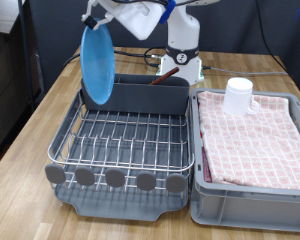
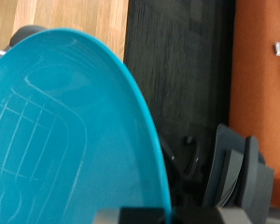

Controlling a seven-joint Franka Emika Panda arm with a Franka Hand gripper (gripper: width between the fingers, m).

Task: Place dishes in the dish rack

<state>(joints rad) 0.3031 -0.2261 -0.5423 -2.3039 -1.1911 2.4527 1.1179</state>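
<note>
The claw [image 1: 98, 22] grasps the light-blue plate [image 1: 97, 62] by its upper rim and holds it on edge above the far-left corner of the wire dish rack [image 1: 120, 135], beside the grey utensil caddy [image 1: 150, 95]. Step in hand — racking the plate. Seating it calls for a vertical descent between wires. The white cup [image 1: 238, 95] stands on the pink checkered cloth [image 1: 255, 140]; a wooden utensil's handle sticks up out of the caddy.
</note>
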